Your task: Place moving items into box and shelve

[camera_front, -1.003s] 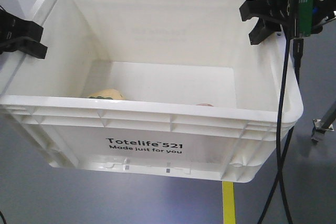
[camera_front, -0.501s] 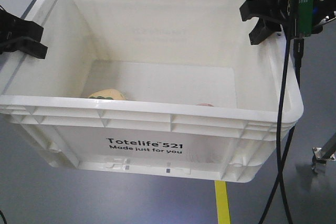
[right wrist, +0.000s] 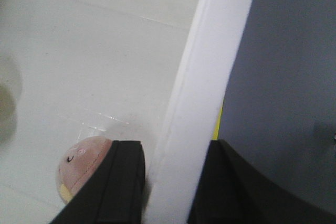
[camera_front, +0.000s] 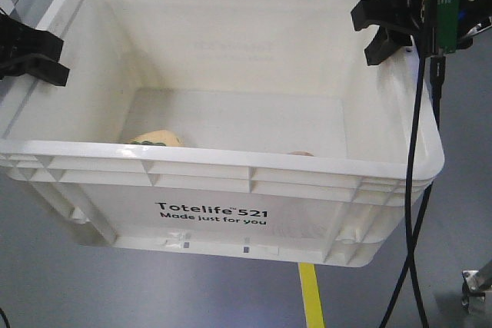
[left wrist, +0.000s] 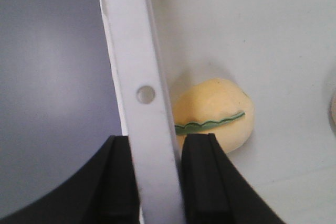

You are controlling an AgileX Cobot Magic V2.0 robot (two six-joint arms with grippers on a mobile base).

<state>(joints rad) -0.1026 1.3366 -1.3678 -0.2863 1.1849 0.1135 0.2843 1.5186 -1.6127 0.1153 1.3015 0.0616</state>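
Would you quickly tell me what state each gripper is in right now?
The left gripper is closed on the left wall of the box.
The right gripper is closed on the right wall of the box.

1. A robotics lab or industrial test hall is suggested, rather than a home or a shop.
2. A smooth, bare grey floor (camera_front: 54,282) is seen on every side of the crate (camera_front: 231,182).
3. A yellow line (camera_front: 310,297) is marked on that floor, as lanes are marked in work halls.
4. A bare green circuit board (camera_front: 447,13) and loose black cables (camera_front: 416,182) are left exposed, as on experimental rigs.
5. The foot of a metal stand (camera_front: 475,282) is seen at the lower right.
6. The crate is of plain white ribbed plastic, the storage kind.
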